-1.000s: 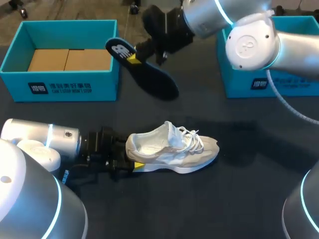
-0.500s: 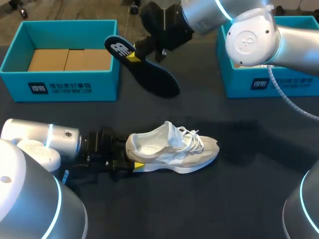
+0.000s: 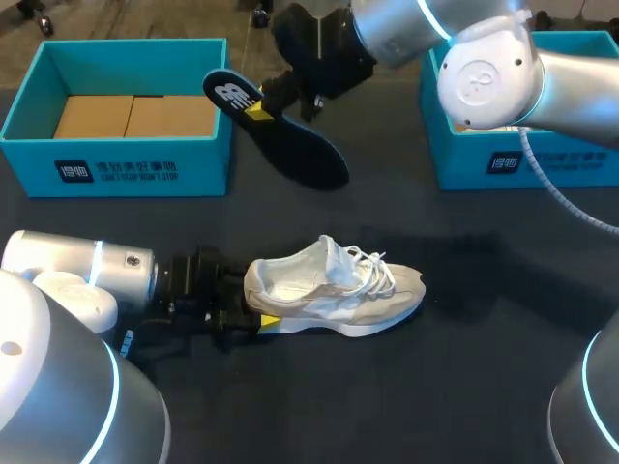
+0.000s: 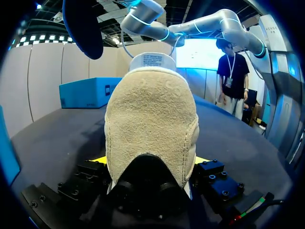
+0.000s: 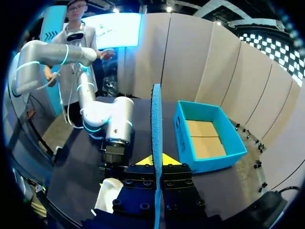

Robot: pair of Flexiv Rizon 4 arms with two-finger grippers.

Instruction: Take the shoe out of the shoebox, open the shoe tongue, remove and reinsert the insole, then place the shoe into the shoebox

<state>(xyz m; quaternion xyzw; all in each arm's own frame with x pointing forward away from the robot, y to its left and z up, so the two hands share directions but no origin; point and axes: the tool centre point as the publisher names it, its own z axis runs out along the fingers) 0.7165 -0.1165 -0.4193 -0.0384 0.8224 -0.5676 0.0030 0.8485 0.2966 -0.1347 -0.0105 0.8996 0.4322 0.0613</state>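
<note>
Head view: the white shoe point(image 3: 334, 288) stands upright in the middle of the dark table point(image 3: 435, 387), with its toe pointing right. The left gripper point(image 3: 253, 304) is clamped on the shoe's heel. The right gripper point(image 3: 259, 109) pinches the dark insole point(image 3: 290, 145) and holds it up in the air, just right of the left shoebox point(image 3: 145, 164). The right shoebox point(image 3: 522, 164) sits at the far right.

Left wrist view: the shoe's tan heel point(image 4: 151, 129) fills the space between the two fingers, and a yellow tip point(image 4: 97, 160) shows on each side of it. The insole point(image 4: 83, 24) hangs high up and far off.

Right wrist view: the insole point(image 5: 156, 124) stands on its edge, squeezed tight between the two yellow tips point(image 5: 169, 160). The left shoebox point(image 5: 209, 129) is beside it, and the shoe point(image 5: 109, 195) is down below.
</note>
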